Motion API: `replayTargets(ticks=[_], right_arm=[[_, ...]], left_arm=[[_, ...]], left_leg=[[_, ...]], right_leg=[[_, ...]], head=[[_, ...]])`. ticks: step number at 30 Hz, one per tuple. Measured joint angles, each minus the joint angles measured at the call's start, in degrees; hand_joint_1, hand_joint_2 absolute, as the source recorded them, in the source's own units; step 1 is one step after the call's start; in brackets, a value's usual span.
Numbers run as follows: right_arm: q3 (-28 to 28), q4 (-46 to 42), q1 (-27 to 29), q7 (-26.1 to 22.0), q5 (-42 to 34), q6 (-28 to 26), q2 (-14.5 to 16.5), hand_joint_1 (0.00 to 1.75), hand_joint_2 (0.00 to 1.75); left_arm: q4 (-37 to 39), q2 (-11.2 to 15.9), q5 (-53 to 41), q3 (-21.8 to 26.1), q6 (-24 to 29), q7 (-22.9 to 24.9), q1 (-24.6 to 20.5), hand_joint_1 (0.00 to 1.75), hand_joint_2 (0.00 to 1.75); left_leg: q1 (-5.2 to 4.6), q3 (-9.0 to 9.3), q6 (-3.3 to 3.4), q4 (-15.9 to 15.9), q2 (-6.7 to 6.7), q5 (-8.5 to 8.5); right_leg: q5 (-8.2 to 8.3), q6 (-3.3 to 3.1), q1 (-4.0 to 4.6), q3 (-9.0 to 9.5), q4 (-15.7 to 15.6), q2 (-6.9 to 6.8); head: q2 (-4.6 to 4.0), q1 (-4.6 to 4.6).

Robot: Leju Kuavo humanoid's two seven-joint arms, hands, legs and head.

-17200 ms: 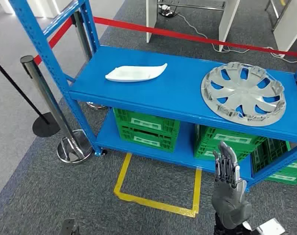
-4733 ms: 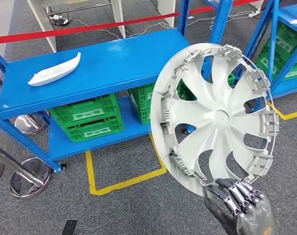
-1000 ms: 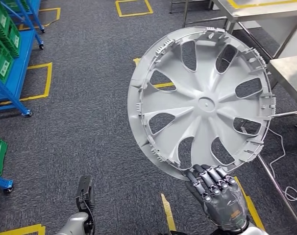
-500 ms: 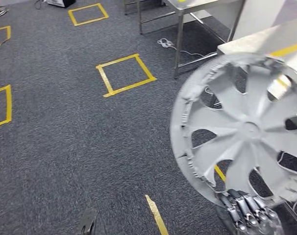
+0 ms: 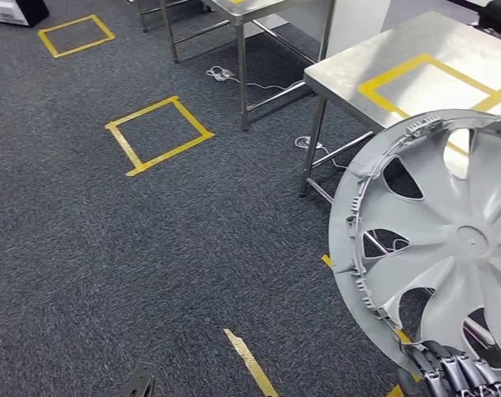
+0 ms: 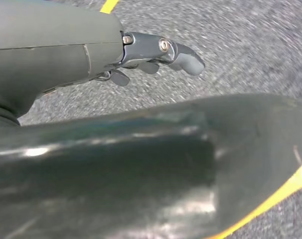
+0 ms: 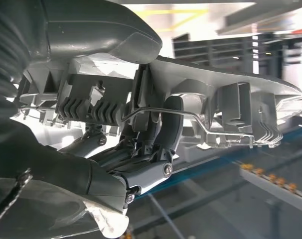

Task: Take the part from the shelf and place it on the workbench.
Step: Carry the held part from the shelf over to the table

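Beside workbench [image 5: 391, 62] | right robot hand [image 5: 457, 372] grips hubcap [image 5: 447, 240] | left robot hand [image 6: 157, 50] empty, uncurled

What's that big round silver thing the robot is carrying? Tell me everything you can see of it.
It is a wheel cover, looking like grey-silver plastic, with curved spokes, openings between them, a small round hub and clips along its rim. It stands nearly upright, back side toward the camera, in front of the steel workbench. The right hand grips its lower rim.

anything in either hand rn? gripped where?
Right hand holds the large silver plastic wheel cover by its lower rim, fingers hooked over the edge. Left hand holds nothing, above grey carpet.
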Motion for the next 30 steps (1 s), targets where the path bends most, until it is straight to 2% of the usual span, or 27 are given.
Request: replayTargets(ticks=[1, 2, 3, 4, 6, 7, 9, 10, 11, 12, 13, 14, 15, 16, 18, 19, 20, 21, 22, 23, 24, 26, 27, 28, 29, 30], right_arm=[[-0.13, -0.14, 0.28, 0.01, 0.0, 0.0, 0.09, 1.75, 1.75], [-0.26, -0.26, 0.44, 0.01, -0.01, 0.0, 0.18, 1.75, 1.75], [-0.37, -0.41, 0.59, 0.0, -0.01, 0.0, 0.27, 1.75, 1.75], [-0.47, -0.56, 0.73, -0.01, -0.01, 0.0, 0.33, 1.75, 1.75], [-0.69, -0.81, 1.05, 0.0, -0.01, 0.0, 0.48, 1.75, 1.75], [-0.78, -0.91, 1.24, 0.02, -0.02, 0.0, 0.57, 1.75, 1.75], [-0.96, -1.11, 1.46, 0.07, -0.03, 0.0, 0.77, 1.75, 1.75], [-1.03, -1.22, 1.52, 0.13, -0.03, 0.0, 0.81, 1.75, 1.75], [-1.09, -1.28, 1.51, 0.26, -0.03, 0.0, 0.82, 1.75, 1.75], [-1.11, -1.31, 1.51, 0.44, -0.02, 0.0, 0.82, 1.75, 1.75], [-1.13, -1.32, 1.53, 0.71, -0.01, 0.01, 0.82, 1.75, 1.75], [-1.12, -1.32, 1.56, 0.96, 0.01, 0.01, 0.82, 1.75, 1.75], [-1.12, -1.32, 1.59, 1.14, 0.02, 0.02, 0.82, 1.75, 1.75], [-1.12, -1.33, 1.62, 1.27, 0.02, 0.02, 0.82, 1.75, 1.75], [-1.12, -1.33, 1.56, 1.48, 0.02, 0.02, 0.81, 1.75, 1.75], [-1.12, -1.33, 1.51, 1.63, 0.03, 0.02, 0.81, 1.75, 1.75], [-1.12, -1.33, 1.48, 1.86, 0.03, 0.02, 0.81, 1.75, 1.75], [-1.11, -1.35, 1.5, 2.21, 0.04, 0.02, 0.8, 1.75, 1.75], [-1.1, -1.39, 1.61, 2.59, 0.03, 0.02, 0.73, 1.75, 1.75], [-1.09, -1.43, 1.71, 2.95, 0.01, 0.02, 0.63, 1.75, 1.75], [-1.09, -1.46, 1.71, 3.18, -0.01, 0.02, 0.51, 1.75, 1.75], [-1.1, -1.5, 1.54, 3.22, -0.03, 0.01, 0.32, 1.75, 1.75], [-1.1, -1.5, 1.43, 3.18, -0.02, 0.01, 0.28, 1.75, 1.75], [-1.11, -1.5, 1.4, 3.17, -0.01, 0.0, 0.25, 1.75, 1.75], [-1.11, -1.5, 1.42, 3.16, 0.01, 0.0, 0.23, 1.75, 1.75], [-1.12, -1.5, 1.46, 3.16, 0.02, 0.0, 0.23, 1.75, 1.75]], left_arm=[[0.0, -0.01, -0.02, -0.02, -0.07, 0.04, -0.03, 0.0, 0.0], [0.0, 0.02, -0.03, -0.04, -0.1, 0.09, -0.05, 0.0, 0.0], [0.01, 0.08, -0.03, -0.05, -0.11, 0.13, -0.05, 0.0, 0.0], [0.01, 0.16, -0.03, -0.05, -0.1, 0.16, -0.09, 0.0, 0.0], [0.02, 0.22, -0.04, -0.07, -0.04, 0.21, -0.24, 0.0, 0.0], [0.02, 0.22, -0.07, -0.08, -0.05, 0.23, -0.35, 0.0, 0.0], [0.02, 0.19, -0.21, -0.1, -0.08, 0.28, -0.45, 0.0, 0.0], [0.03, 0.18, -0.29, -0.11, -0.1, 0.36, -0.41, 0.0, 0.0], [0.03, 0.18, -0.36, -0.11, -0.1, 0.45, -0.33, 0.0, 0.0], [0.04, 0.18, -0.43, -0.11, -0.1, 0.54, -0.25, 0.0, 0.0], [0.06, 0.16, -0.49, -0.11, -0.12, 0.6, -0.21, 0.0, 0.0], [0.07, 0.15, -0.55, -0.12, -0.16, 0.64, -0.22, 0.0, 0.0], [0.08, 0.13, -0.6, -0.13, -0.22, 0.68, -0.26, 0.0, 0.0], [0.09, 0.14, -0.63, -0.13, -0.32, 0.72, -0.3, 0.0, 0.0], [0.09, 0.31, -0.65, -0.13, -0.47, 0.79, -0.31, 0.0, 0.0], [0.09, 0.37, -0.66, -0.13, -0.5, 0.84, -0.33, 0.0, 0.0], [0.09, 0.39, -0.69, -0.14, -0.51, 0.9, -0.38, 0.0, 0.0], [0.09, 0.34, -0.73, -0.14, -0.5, 0.94, -0.49, 0.0, 0.0], [0.09, 0.29, -0.8, -0.15, -0.51, 0.97, -0.66, 0.0, 0.0], [0.09, 0.23, -0.9, -0.15, -0.54, 0.97, -0.79, 0.0, 0.0], [0.09, 0.18, -1.01, -0.15, -0.59, 0.97, -0.88, 0.0, 0.0], [0.11, 0.09, -1.19, -0.15, -0.77, 0.97, -0.79, 0.0, 0.0], [0.12, 0.09, -1.25, -0.15, -0.83, 0.97, -0.68, 0.0, 0.0], [0.13, 0.09, -1.31, -0.15, -0.86, 0.98, -0.57, 0.0, 0.0], [0.13, 0.07, -1.35, -0.15, -0.86, 0.98, -0.51, 0.0, 0.0], [0.13, 0.04, -1.39, -0.15, -0.88, 0.98, -0.52, 0.0, 0.0]], left_leg=[[0.13, 0.07, -0.42, 0.33, 0.73, -0.26], [0.16, 0.09, -0.96, 0.81, 1.4, -0.62], [0.11, 0.15, -1.44, 1.26, 1.97, -0.94], [-0.01, 0.25, -1.82, 1.65, 2.51, -1.18], [0.05, 0.59, -2.2, 1.84, 3.45, -1.4], [0.23, 0.73, -2.43, 2.02, 2.97, -1.75], [0.62, -0.08, -2.89, 4.53, 0.07, -3.97], [0.72, -1.34, -3.01, 7.64, -1.74, -5.85], [0.75, -3.06, -2.98, 11.63, -2.77, -7.78], [0.73, -4.78, -2.88, 15.43, -3.19, -9.21], [0.68, -5.98, -2.67, 17.96, -3.35, -9.67], [0.59, -6.3, -2.34, 18.37, -3.47, -8.94], [0.43, -5.64, -1.88, 16.51, -3.74, -7.18], [0.21, -4.29, -1.27, 13.03, -4.52, -4.83], [-0.1, -1.49, 0.05, 5.95, -7.72, -1.52], [-0.23, -0.68, 0.46, 3.9, -8.9, -0.94], [-0.3, -0.37, 0.68, 3.05, -9.41, -1.0], [-0.34, -0.29, 0.63, 2.58, -8.85, -0.95], [-0.24, -0.1, 0.47, 2.04, -8.12, -0.83], [-0.07, 0.05, 0.31, 1.44, -7.5, -0.61], [0.09, 0.21, 0.21, 0.86, -6.89, -0.34], [0.17, 0.31, 0.2, 0.42, -5.72, -0.1], [0.15, 0.24, 0.25, 0.44, -5.09, -0.09], [0.13, 0.2, 0.23, 0.45, -4.51, -0.09], [0.14, 0.17, 0.18, 0.47, -4.02, -0.11], [0.17, 0.17, 0.08, 0.51, -3.67, -0.15]], right_leg=[[1.56, 0.51, -0.29, 2.56, -3.93, -1.3], [2.6, 0.72, -0.4, 4.94, -7.49, -2.58], [3.15, 0.54, -0.43, 6.6, -9.99, -3.49], [3.21, 0.13, -0.38, 7.36, -11.11, -3.99], [3.11, -1.08, -0.22, 7.24, -11.03, -2.83], [3.19, -1.5, -0.23, 7.18, -11.03, -2.25], [3.38, -2.25, -0.28, 7.17, -11.09, -1.04], [3.48, -2.52, -0.25, 7.1, -11.11, -0.4], [3.54, -2.7, -0.15, 7.06, -11.11, 0.35], [3.58, -2.84, 0.0, 7.03, -11.11, 1.18], [3.6, -2.92, 0.17, 7.04, -11.1, 2.06], [3.61, -2.96, 0.34, 7.09, -11.1, 2.94], [3.63, -2.98, 0.48, 7.16, -11.1, 3.82], [3.65, -3.01, 0.57, 7.21, -11.11, 4.67], [3.76, -2.91, 0.57, 7.11, -11.07, 6.22], [3.87, -2.73, 0.44, 6.9, -11.05, 6.91], [4.03, -2.44, 0.29, 6.63, -11.07, 7.58], [4.23, -2.09, 0.19, 6.36, -11.16, 8.22], [4.27, -1.8, 0.11, 5.99, -11.11, 8.22], [3.91, -1.53, 0.21, 5.56, -10.71, 7.21], [2.97, -1.29, 0.34, 4.8, -9.47, 5.57], [-0.46, -0.78, 0.44, 2.06, -3.78, 1.99], [-2.11, -0.49, 0.37, 0.45, -0.26, 1.25], [-2.99, -0.22, 0.28, -0.66, 2.36, 0.93], [-2.79, 0.02, 0.18, -0.81, 3.13, 0.78], [-1.58, 0.2, 0.07, 0.21, 1.67, 0.65]], head=[[0.0, 0.03], [0.0, 0.15], [0.0, 0.14], [0.0, 0.12], [0.0, -0.03], [0.0, -0.06], [0.0, -0.15], [0.0, -0.22], [0.0, -0.23], [0.0, -0.24], [0.0, -0.24], [0.0, -0.23], [0.0, -0.23], [0.0, -0.22], [0.0, -0.17], [0.0, -0.26], [0.0, -0.38], [0.0, -0.51], [0.0, -0.61], [0.0, -0.52], [0.0, -0.34], [0.0, -0.04], [0.0, 0.03], [0.0, 0.04], [0.0, 0.04], [0.0, 0.05]])
